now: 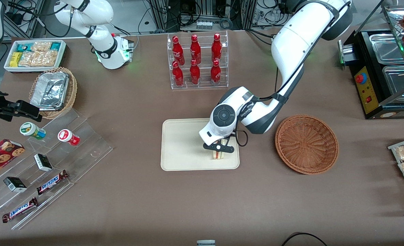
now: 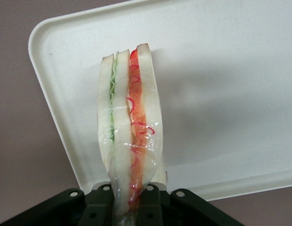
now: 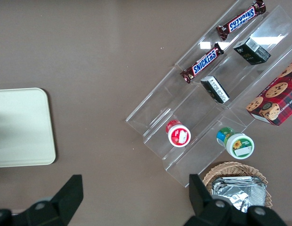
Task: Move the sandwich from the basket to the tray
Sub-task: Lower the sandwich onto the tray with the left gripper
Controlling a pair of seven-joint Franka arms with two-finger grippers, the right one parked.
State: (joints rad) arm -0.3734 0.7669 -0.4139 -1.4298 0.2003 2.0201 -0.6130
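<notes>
Gripper (image 1: pixel 219 147): left arm's, over the tray near the corner closest to the front camera and the basket; fingers closed on the sandwich, pinching one end of the wedge.
Sandwich (image 2: pixel 129 127): triangular wedge in clear wrap, white bread with a green layer and a red layer along the cut edge; held on edge between the fingers (image 2: pixel 153 200), over the tray surface. Whether it touches the tray cannot be told.
Tray (image 1: pixel 183 147): cream rectangular, rounded corners, low rim; at table centre, nearer the front camera than the bottle rack.
Basket (image 1: pixel 306 144): round reddish-brown wicker bowl, just beside the tray toward the working arm's end; nothing in it.
Bottle rack (image 1: pixel 197 60): clear acrylic, two tiers, six red bottles.
Stepped display (image 3: pixel 212 99): clear acrylic, toward the parked arm's end; carries two Snickers bars (image 1: pixel 51 181), two small dark cartons, a red-lidded cup (image 1: pixel 68 137) and a green-lidded cup (image 1: pixel 32 130).
Cookie box (image 1: pixel 0 158): red, beside the display.
Tan wicker basket (image 1: pixel 53 91): holds foil containers.
White bin (image 1: pixel 35 54): snack packets inside.
Table (image 1: pixel 137 198): brown cloth cover.
</notes>
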